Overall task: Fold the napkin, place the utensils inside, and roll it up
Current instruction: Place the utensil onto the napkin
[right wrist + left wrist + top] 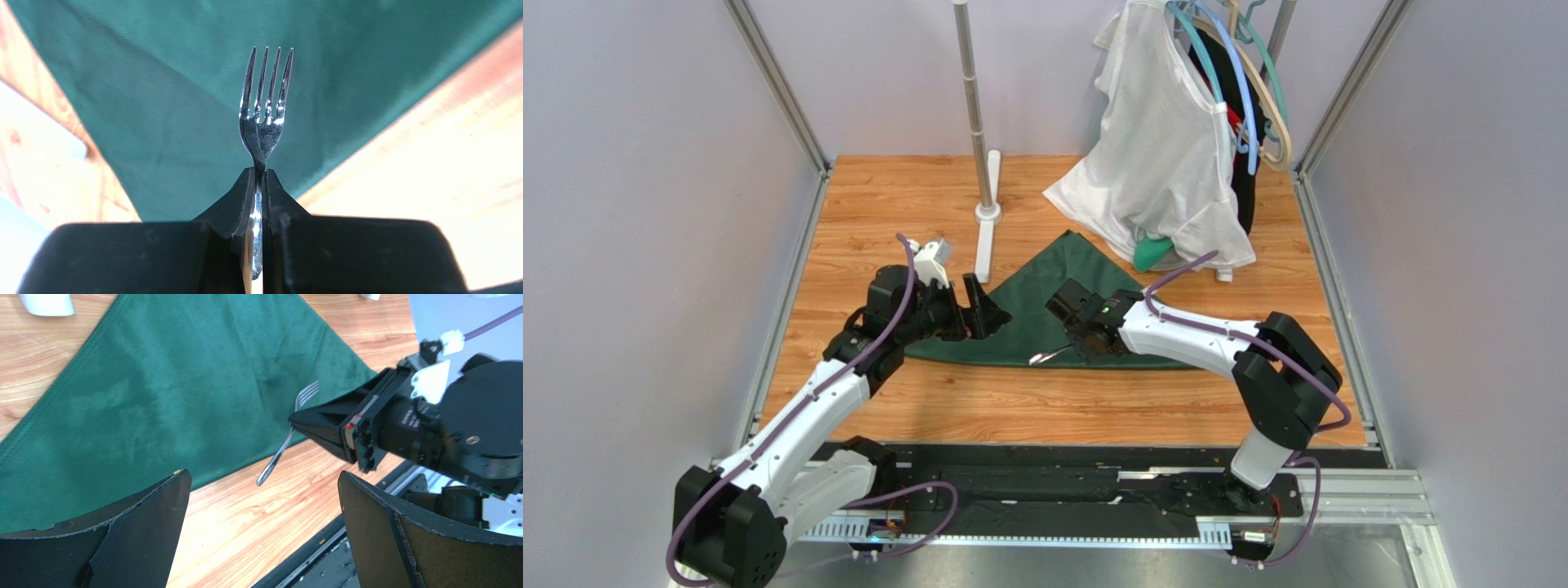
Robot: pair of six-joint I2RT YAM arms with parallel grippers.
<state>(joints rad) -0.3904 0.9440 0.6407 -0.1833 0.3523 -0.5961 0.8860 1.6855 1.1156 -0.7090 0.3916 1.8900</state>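
Nearest, toward the near edge of the wooden table [891, 196], the right gripper [258, 184] has its two fingers pressed together on the neck of the fork [264, 110], so it holds it firmly; the tines point away from the gripper over the green cloth, and the handle comes out on the other side over the bare wood, as the left wrist view shows; whether the fork touches the cloth, I cannot tell; a little to the left, the left gripper [263, 478] stands with its fingers spread wide and nothing between them, near the left corner of the napkin [1051, 300]; the napkin lies flat in the middle of the table, folded to a triangle, its long side parallel to the near edge and its tip pointing to the far edge; behind it, near the far edge, a metal stand [974, 110] rises from a white base [987, 233]; at the far right corner a white garment [1161, 159] hangs on hangers, its hem reaching the table just beside the napkin's tip, with a brighter green garment [1152, 254] showing under it
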